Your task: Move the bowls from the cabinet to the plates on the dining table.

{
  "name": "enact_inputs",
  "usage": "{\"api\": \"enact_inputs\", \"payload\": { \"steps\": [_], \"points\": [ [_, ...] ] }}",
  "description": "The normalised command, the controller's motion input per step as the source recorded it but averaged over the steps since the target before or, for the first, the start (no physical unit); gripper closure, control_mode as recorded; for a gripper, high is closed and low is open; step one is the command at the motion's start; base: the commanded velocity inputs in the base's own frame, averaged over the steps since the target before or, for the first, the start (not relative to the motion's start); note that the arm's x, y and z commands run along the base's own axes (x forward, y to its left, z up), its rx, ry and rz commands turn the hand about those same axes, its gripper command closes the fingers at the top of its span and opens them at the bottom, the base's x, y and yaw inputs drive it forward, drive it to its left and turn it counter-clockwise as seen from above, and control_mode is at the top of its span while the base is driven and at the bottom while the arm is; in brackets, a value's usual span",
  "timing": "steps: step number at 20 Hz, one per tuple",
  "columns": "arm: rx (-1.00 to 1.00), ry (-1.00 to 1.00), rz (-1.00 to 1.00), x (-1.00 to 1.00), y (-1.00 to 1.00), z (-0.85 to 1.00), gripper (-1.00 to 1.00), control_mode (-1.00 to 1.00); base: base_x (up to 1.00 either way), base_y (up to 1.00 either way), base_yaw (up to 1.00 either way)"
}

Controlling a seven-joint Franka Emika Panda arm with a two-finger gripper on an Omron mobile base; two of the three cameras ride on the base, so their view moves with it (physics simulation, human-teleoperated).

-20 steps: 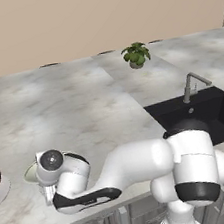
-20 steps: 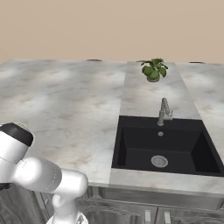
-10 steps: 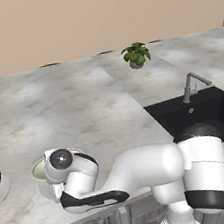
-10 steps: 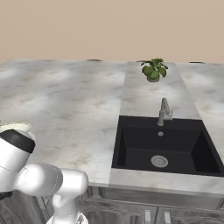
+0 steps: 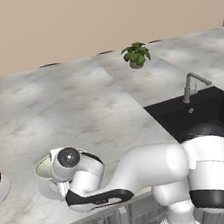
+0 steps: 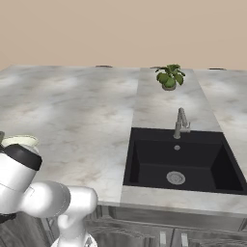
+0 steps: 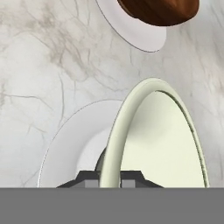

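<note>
1. Closest to you in the hand view, the two-finger gripper [image 7: 109,178] is clamped on the rim of the pale cream-green deep bowl [image 7: 162,140]; one dark fingertip sits on each side of the rim wall.
2. You see that bowl over a flat round whitish-grey plate [image 7: 74,144], which lies on the light grey-white marble-veined dining table [image 7: 39,65]. Whether the bowl's base touches the plate you cannot tell.
3. In the left base view the same bowl [image 5: 43,167] and plate [image 5: 48,190] sit near the table's front edge, partly covered by the white arm's wrist.
4. Further on in the hand view, the glossy reddish-brown wooden bowl [image 7: 159,9] rests on a second whitish-grey plate [image 7: 135,33], close to the first plate but apart from it.
5. Off to your right, a black sink basin [image 6: 181,161] with a silver tap [image 6: 180,123] is set into the marble top.
6. Farthest back, a small green potted plant [image 6: 170,77] stands near the beige wall [image 6: 120,29].
</note>
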Motion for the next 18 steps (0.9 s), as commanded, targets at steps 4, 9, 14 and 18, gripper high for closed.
{"api": "enact_inputs", "payload": {
  "steps": [4,9,14,18],
  "points": [
    [0.0,0.0,0.0,0.0,0.0,-0.03,-1.0,-1.0,0.0,0.0,0.0],
    [0.0,0.0,0.0,0.0,0.0,0.0,-1.0,-1.0,0.0,0.0,0.0],
    [0.0,0.0,0.0,0.0,0.0,0.0,-1.0,-1.0,0.0,0.0,0.0],
    [0.0,0.0,0.01,-0.05,0.01,0.19,-1.0,-1.0,0.0,0.0,0.0]
  ]
}}
